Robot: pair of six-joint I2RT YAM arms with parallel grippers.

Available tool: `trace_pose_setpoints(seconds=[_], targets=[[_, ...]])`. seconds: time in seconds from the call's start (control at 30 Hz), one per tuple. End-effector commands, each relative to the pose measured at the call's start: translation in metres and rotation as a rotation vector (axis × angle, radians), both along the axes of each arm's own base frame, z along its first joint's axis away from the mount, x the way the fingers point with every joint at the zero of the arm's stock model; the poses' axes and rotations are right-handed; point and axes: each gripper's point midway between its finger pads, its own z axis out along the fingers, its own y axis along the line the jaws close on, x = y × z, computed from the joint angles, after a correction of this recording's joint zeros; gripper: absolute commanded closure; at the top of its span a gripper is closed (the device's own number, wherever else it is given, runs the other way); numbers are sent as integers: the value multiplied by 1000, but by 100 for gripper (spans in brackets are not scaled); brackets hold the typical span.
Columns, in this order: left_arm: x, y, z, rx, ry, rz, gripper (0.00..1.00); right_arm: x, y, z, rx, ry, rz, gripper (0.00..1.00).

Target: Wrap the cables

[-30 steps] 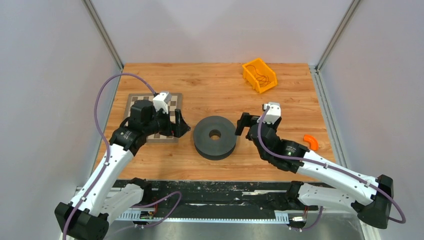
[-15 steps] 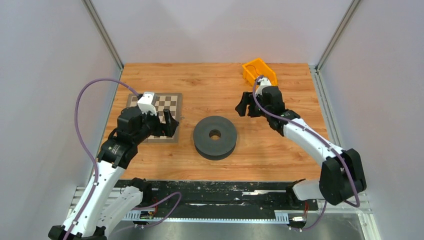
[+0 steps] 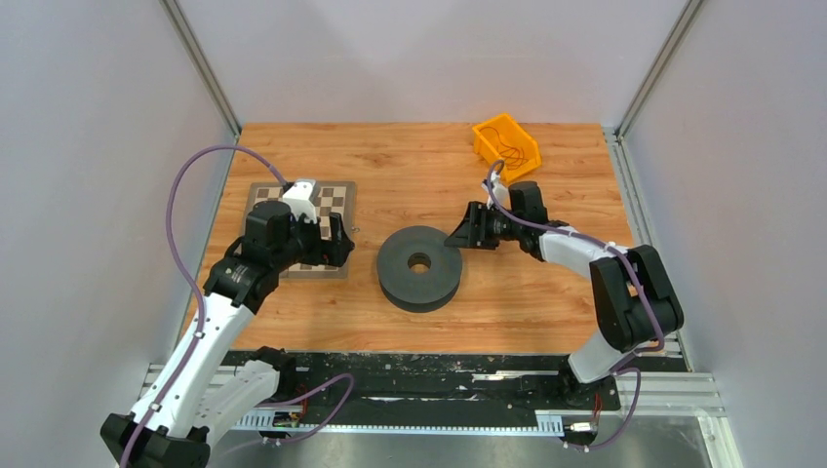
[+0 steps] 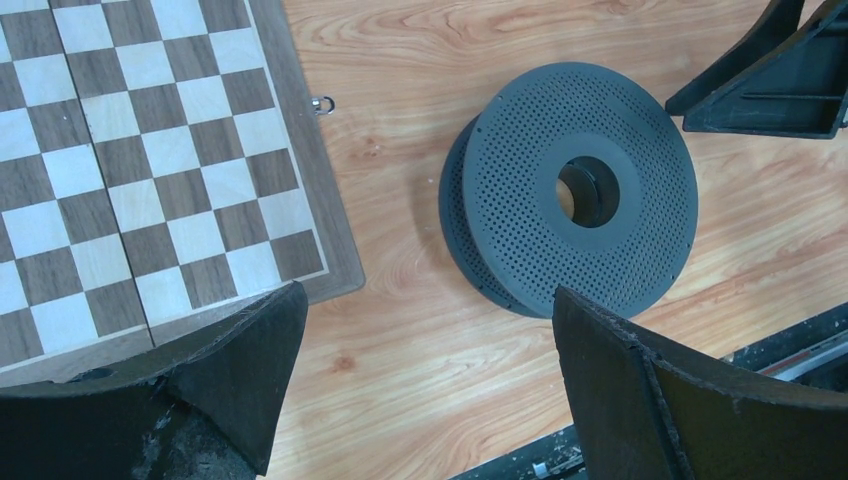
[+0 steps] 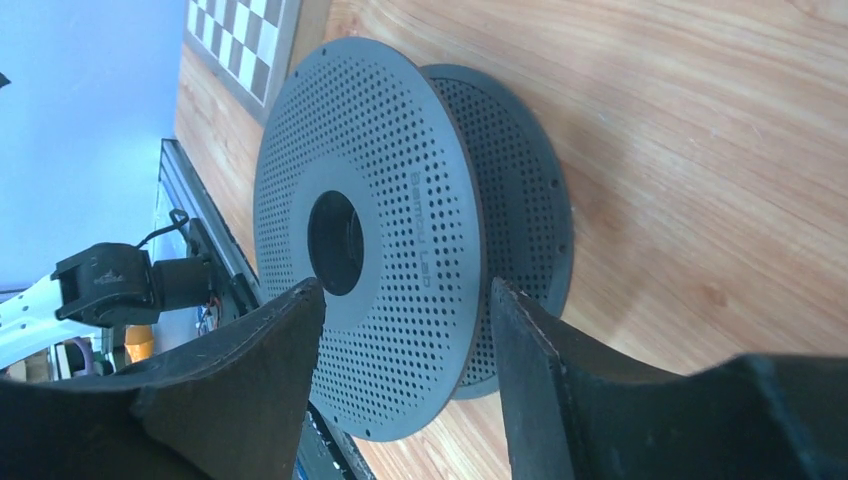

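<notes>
The dark grey perforated spool [image 3: 419, 266] lies flat on the wooden table and is bare. It also shows in the left wrist view [image 4: 580, 190] and the right wrist view [image 5: 400, 230]. The thin red-brown wire [image 3: 508, 149] lies coiled in the orange bin [image 3: 491, 133] at the back right. My left gripper [image 3: 336, 244] is open and empty, left of the spool over the chessboard's edge; in its own view [image 4: 430, 335] mostly bare table lies between the jaws. My right gripper [image 3: 465, 234] is open and empty, low at the spool's right rim [image 5: 405, 295].
A folding chessboard [image 3: 327, 200] lies left of the spool, also in the left wrist view [image 4: 150, 150]. The right gripper's fingers [image 4: 770, 70] show at the top right of that view. Grey walls close in the table on three sides.
My right arm has swung down to the spool's right rim. My left gripper has edged slightly left, away from the spool.
</notes>
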Motion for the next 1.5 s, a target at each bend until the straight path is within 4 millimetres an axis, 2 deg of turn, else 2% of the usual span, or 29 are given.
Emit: trace_pose_setpoints(seconds=[0.0,0.37,0.6,0.73,0.83,0.87,1.1,1.27,1.37,1.47], targets=[[2,-2,14,-2,-57,-20,0,6,12,14,91,-55,51,39],[2,-5,12,-1,-46,-43,0,4,13,-6,95,0,62,41],[0,-7,10,2,-37,-64,0,-2,18,-1,140,24,84,68],[-5,-18,18,-36,-58,-127,1,-9,18,7,172,41,71,82],[-6,-21,24,-49,-93,-140,4,-13,16,21,193,59,35,95],[-7,-21,28,-50,-116,-140,4,-14,15,32,207,56,19,100],[-20,-33,55,0,-270,-151,12,-17,4,80,269,159,-204,100],[-27,-42,59,46,-317,-161,17,-27,-3,111,365,213,-311,100],[-31,-60,54,37,-316,-202,20,-30,-10,121,413,249,-408,100],[-35,-87,48,55,-370,-244,23,-30,-19,126,442,276,-516,100]])
